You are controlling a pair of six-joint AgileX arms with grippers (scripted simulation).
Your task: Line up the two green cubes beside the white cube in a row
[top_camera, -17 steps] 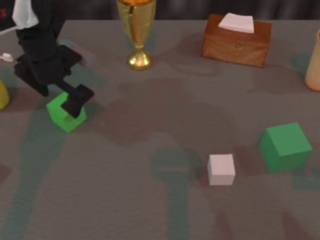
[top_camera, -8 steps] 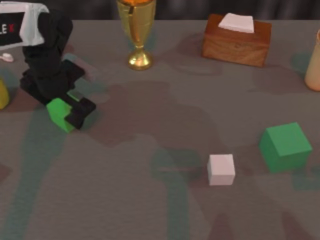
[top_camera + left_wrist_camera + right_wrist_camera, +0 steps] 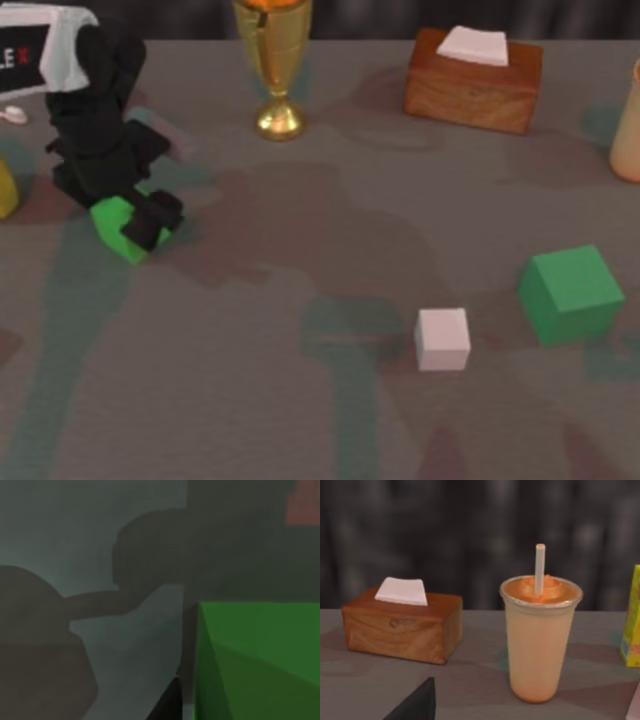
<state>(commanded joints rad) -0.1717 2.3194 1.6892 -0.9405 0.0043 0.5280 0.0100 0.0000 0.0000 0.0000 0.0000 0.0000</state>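
The lime-green cube (image 3: 113, 226) lies at the table's far left, and its side fills part of the left wrist view (image 3: 260, 665). My left gripper (image 3: 122, 208) is down over it, shut on it, with one dark fingertip (image 3: 167, 705) close against its side. The larger emerald cube (image 3: 571, 293) sits at the right. The small white cube (image 3: 442, 338) rests just left of it, apart from it. Of my right gripper, out of the top view, only one dark fingertip (image 3: 420, 702) shows, set far to one side with nothing near it.
A gold trophy (image 3: 273, 60) and a wooden tissue box (image 3: 475, 85) stand at the back. An orange drink cup with a straw (image 3: 540, 635) is at the far right edge, with a yellow carton (image 3: 632, 615) beside it. A yellow object (image 3: 6, 190) pokes in at the left edge.
My left gripper came down over the lime-green cube and its fingers drew in against it. The other cubes have not moved.
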